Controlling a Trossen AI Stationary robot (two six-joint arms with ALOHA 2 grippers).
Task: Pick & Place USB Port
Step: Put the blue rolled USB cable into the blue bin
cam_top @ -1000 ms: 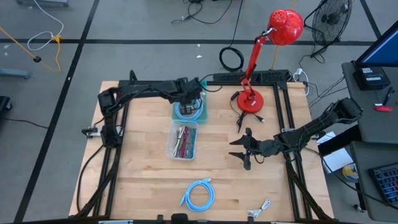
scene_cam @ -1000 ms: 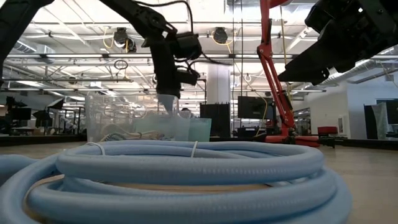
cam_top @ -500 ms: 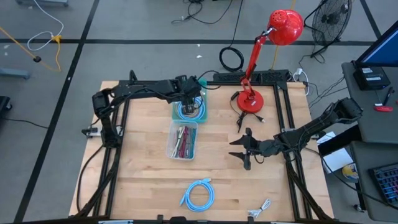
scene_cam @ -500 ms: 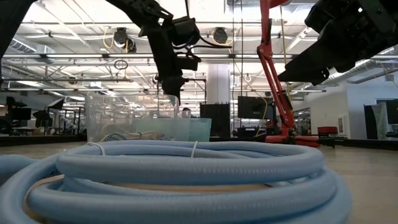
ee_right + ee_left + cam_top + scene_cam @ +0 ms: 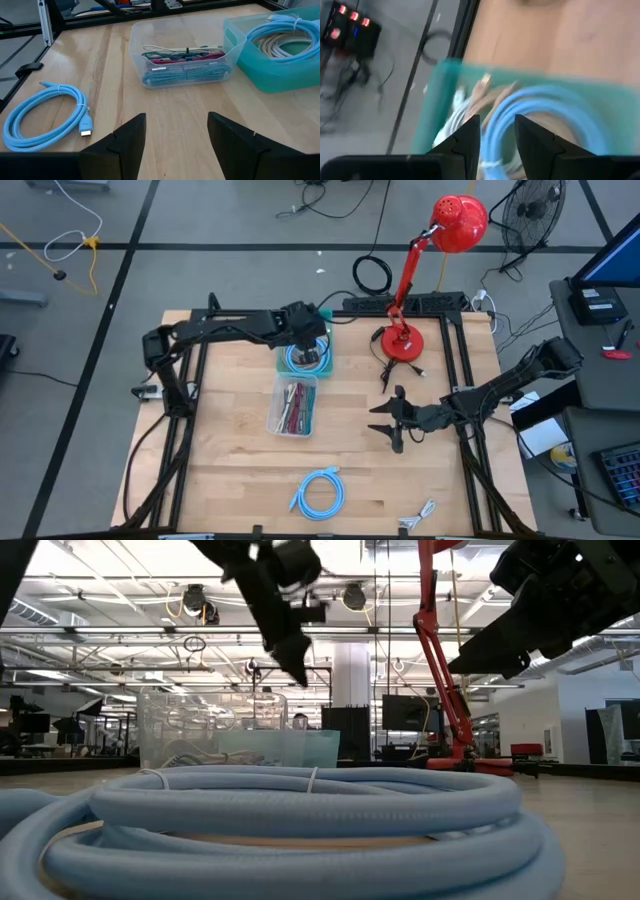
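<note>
A teal bin (image 5: 286, 366) near the table's far edge holds a coiled light-blue cable (image 5: 545, 107) and pale cables. My left gripper (image 5: 311, 340) hovers open above that bin, its fingers (image 5: 470, 135) clear of the cables; the low view shows it raised over the bin (image 5: 298, 668). A second light-blue coiled cable (image 5: 318, 492) lies flat near the table's near edge, also seen in the right wrist view (image 5: 42, 117). My right gripper (image 5: 378, 418) waits open over bare wood on the table's right half.
A clear bin (image 5: 292, 405) of coloured cables sits just in front of the teal bin. The red desk lamp's base (image 5: 402, 342) stands at the far right. A small white cable (image 5: 420, 513) lies at the near edge. Bare wood lies between the bins and the right gripper.
My left gripper has risen out of the teal bin: its fingertips were down inside the bin's walls a second ago and now hang well above the rim, tipped markedly. The cables in the bin stay where they were.
</note>
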